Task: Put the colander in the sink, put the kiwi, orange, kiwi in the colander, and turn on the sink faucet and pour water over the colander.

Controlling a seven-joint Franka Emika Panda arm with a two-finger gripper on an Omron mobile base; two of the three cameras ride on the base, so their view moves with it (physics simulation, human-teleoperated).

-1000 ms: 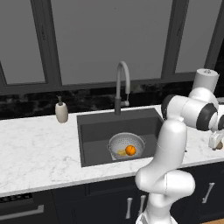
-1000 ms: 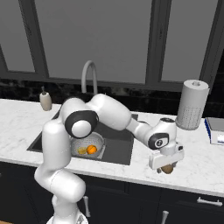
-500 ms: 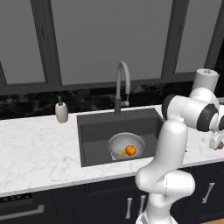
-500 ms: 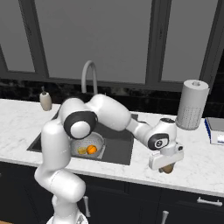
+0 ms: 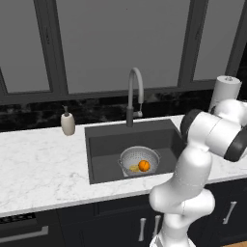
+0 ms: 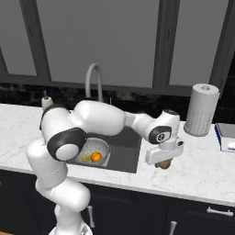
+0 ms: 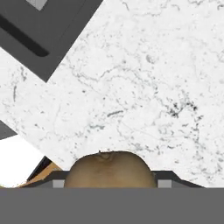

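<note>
Readable text: none in any view.
Paper towel roll: plain white, no print.
Soap pump bottle: beige, no label to be made out.
Book at the counter's right edge: cover too small and cropped to read.
Faucet: no brand mark visible.
Cabinet fronts: dark, unmarked.
</note>
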